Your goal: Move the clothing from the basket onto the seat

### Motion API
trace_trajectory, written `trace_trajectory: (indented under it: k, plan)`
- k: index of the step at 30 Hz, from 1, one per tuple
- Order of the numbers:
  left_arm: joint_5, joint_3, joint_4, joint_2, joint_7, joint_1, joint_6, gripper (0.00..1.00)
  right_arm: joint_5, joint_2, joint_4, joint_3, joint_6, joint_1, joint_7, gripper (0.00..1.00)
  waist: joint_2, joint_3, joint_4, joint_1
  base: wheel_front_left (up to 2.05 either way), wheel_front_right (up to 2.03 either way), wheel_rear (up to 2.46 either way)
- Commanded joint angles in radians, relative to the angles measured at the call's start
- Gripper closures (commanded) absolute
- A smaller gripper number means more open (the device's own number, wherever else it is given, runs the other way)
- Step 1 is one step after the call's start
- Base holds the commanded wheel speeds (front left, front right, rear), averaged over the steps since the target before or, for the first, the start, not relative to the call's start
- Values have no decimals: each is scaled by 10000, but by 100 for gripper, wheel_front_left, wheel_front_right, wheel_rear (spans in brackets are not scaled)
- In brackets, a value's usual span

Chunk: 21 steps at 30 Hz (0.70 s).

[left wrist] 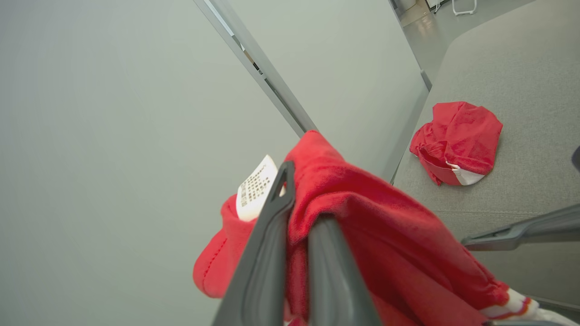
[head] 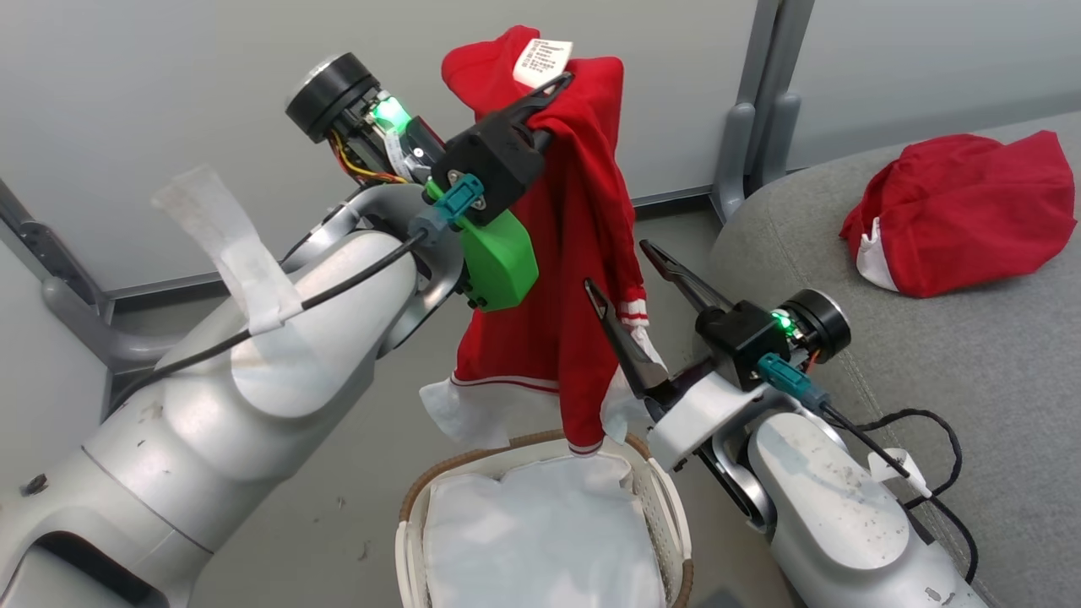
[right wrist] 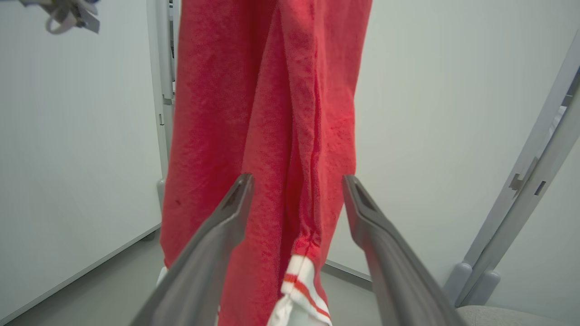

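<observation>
**A:** Pale grey wall panels (head: 169, 127) behind, grey floor (head: 355, 515) below, and the big grey seat (head: 929, 363) spreading out beyond the right gripper (head: 617, 265). How far along are we?

**B:** Partway, I'd say. One red garment (head: 963, 211) lies bunched on the seat already, well apart from both grippers.

**A:** And the other piece?

**B:** The hanging garment (head: 574, 253) is pinched near its care label (head: 540, 59) by the left gripper (head: 557, 89), fingers clamped tight on the fabric. It drapes straight down from there, and its white-trimmed hem dangles just over the basket (head: 654, 498), directly beneath that gripper.

**A:** The right gripper?

**B:** Jaws spread wide, holding nothing. The cloth hangs just ahead of its fingers; whether it touches them, I can't tell.

**A:** What's in the basket?

**B:** A white liner cloth (head: 540, 540) is what I see. So this looks like the last piece: carry it across to the seat and let go.
</observation>
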Motion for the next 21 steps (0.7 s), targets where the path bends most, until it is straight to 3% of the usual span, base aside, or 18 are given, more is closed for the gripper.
trace_trajectory:
  k: [1,11,12,13,14,16,20,21]
  plan:
    - [74,-45,-105,-74,18,-142,-20,100,12,-31,198,135,-14,-153,-1,0,0,-83,172,1,0,0,0]
    - [-203,-330,-1045,-342,234,211,-53,100,-86,-29,869,147,-14,-512,-1,0,0,-197,560,1,0,0,0]
    - [-236,-335,-1166,-332,240,268,-38,100,-37,-29,957,163,-14,-529,-1,21,0,-203,590,1,0,0,0]
    - [-267,-336,-1251,-306,252,301,-13,100,-10,-31,1021,176,-14,-558,-1,51,0,-205,610,1,0,0,0]
    - [-310,-326,-1360,-258,266,348,19,100,19,-29,1077,186,-14,-600,-1,75,0,-200,630,1,0,0,0]
    - [-442,-271,-1487,-164,261,515,81,100,44,-31,1115,167,-14,-631,-1,100,0,-182,654,1,0,0,0]
    - [-723,-117,-1573,140,179,1007,276,100,53,-31,1071,-38,-14,-540,-1,100,0,-133,637,1,0,0,0]
    - [-794,-57,-1560,220,92,1169,359,85,35,-31,1067,-102,-14,-505,-1,100,0,-118,623,1,0,0,0]
